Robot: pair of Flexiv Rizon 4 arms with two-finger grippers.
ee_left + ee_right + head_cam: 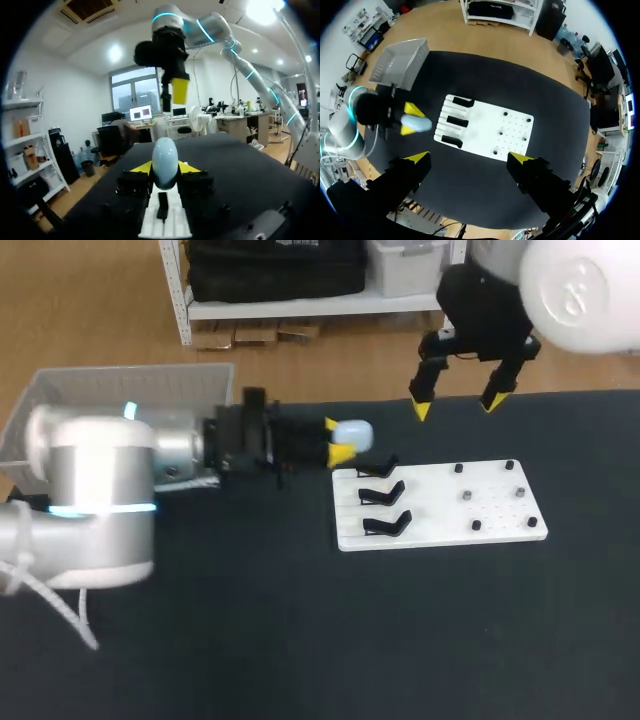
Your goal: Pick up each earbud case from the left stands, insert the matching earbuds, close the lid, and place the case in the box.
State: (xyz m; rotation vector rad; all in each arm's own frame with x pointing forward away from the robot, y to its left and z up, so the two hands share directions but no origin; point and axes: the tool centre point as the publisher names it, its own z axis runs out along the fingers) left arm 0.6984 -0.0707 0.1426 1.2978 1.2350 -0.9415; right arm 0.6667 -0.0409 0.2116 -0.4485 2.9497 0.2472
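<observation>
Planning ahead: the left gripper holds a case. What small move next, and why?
Probably lower the right gripper toward the small dark pieces on the white board: it hangs open above the board, and the left gripper holds the case.

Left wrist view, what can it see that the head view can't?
Only the left wrist view shows the right arm stretching long behind its gripper. Only the head view shows the box and all three black stands. Both show the earbud case pinched in the left gripper, the open right gripper and the white board.
</observation>
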